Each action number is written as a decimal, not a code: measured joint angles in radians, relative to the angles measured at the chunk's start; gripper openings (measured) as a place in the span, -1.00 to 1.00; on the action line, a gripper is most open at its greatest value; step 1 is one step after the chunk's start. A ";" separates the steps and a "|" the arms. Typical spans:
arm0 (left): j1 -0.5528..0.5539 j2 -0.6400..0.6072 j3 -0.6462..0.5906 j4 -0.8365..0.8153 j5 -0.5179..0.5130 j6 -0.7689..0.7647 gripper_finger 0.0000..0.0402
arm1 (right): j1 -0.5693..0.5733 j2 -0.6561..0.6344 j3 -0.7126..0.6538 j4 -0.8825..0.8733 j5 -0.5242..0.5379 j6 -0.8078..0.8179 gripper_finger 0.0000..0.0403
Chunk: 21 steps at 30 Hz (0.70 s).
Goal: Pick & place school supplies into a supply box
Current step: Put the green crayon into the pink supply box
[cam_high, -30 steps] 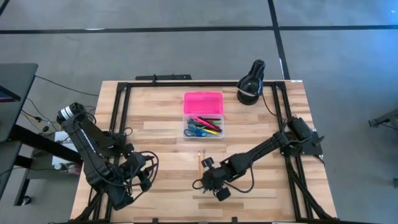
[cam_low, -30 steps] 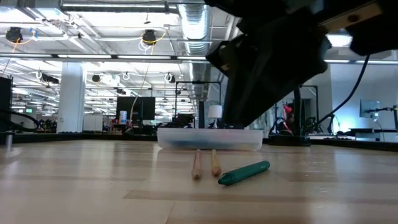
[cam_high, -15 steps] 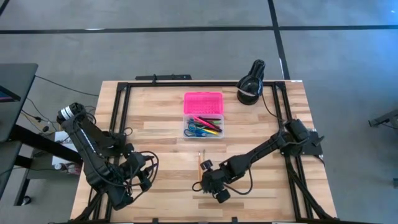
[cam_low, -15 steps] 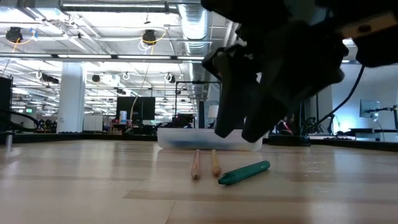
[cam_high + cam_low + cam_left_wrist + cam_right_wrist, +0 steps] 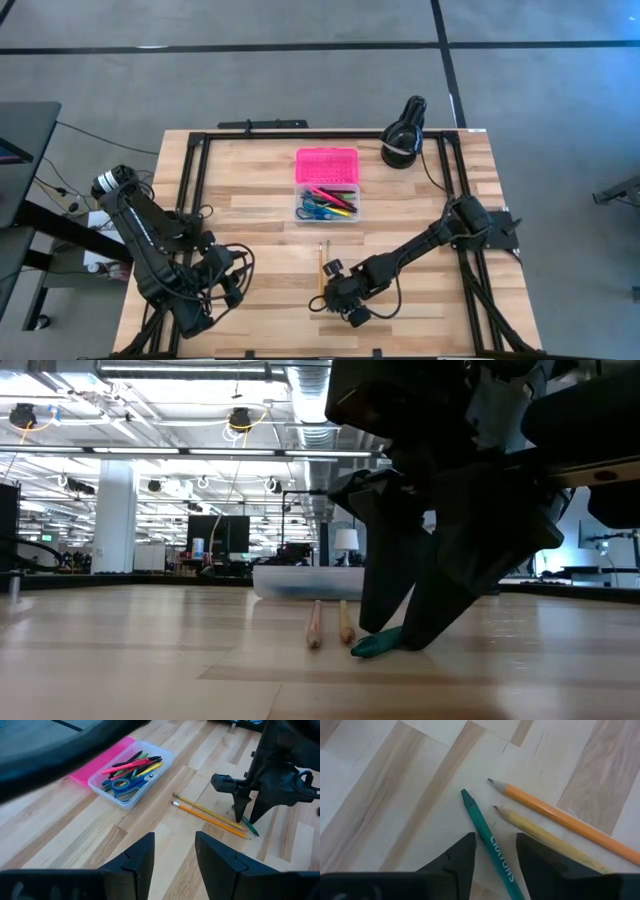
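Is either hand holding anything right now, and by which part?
Nothing is held. The right hand is open, its fingers on either side of the green crayon lying on the table. The left hand is empty.

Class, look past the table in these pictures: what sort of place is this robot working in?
Probably a large open lab or workshop: exposed ceiling ducts and hanging lights show in the low view, with workstations and monitors behind the wooden table.

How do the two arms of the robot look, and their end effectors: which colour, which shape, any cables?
Both arms are black, built of slim jointed segments. The left arm carries loops of black cable and a silver-white cap at one joint. The right arm is long and slender. Each end effector, left and right, has two dark wedge-shaped fingers that taper to the tip.
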<state>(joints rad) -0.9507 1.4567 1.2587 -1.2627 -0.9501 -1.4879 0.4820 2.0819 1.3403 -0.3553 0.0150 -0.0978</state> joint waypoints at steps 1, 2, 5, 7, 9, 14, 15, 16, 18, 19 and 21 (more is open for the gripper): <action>0.000 0.000 0.000 0.000 0.000 0.000 -0.32 | 0.000 0.000 0.000 -0.003 0.005 0.001 -0.33; 0.000 0.000 0.000 -0.001 0.000 0.000 -0.32 | -0.001 0.000 0.000 -0.006 0.008 0.009 -0.34; 0.000 0.000 0.000 -0.001 0.000 0.000 -0.32 | -0.013 0.000 0.002 -0.029 0.004 0.047 -0.39; 0.001 0.000 0.000 -0.003 0.000 0.000 -0.32 | -0.013 0.000 0.003 -0.050 0.000 0.075 -0.43; 0.000 0.000 0.000 -0.003 0.000 0.000 -0.32 | -0.013 -0.001 0.004 -0.064 0.002 0.096 -0.48; 0.000 0.000 0.000 -0.003 0.000 0.000 -0.32 | -0.006 -0.001 0.003 -0.090 -0.024 0.155 -0.63; 0.000 0.000 0.000 -0.003 0.000 0.000 -0.32 | -0.004 -0.001 0.003 -0.095 -0.026 0.172 -0.66; 0.000 0.000 0.000 -0.003 0.000 0.001 -0.32 | 0.000 -0.001 0.003 -0.100 -0.027 0.189 -0.69; 0.000 0.000 0.000 -0.003 -0.001 0.005 -0.32 | 0.007 -0.002 0.003 -0.111 -0.028 0.220 -0.74; 0.000 0.000 0.000 -0.004 -0.001 0.007 -0.32 | 0.012 -0.002 0.003 -0.116 -0.028 0.231 -0.76; 0.000 0.000 0.000 -0.011 -0.001 0.008 -0.32 | 0.023 -0.002 0.003 -0.126 -0.026 0.251 -0.82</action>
<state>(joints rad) -0.9504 1.4567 1.2587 -1.2733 -0.9512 -1.4804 0.5045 2.0800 1.3437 -0.4815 -0.0106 0.1535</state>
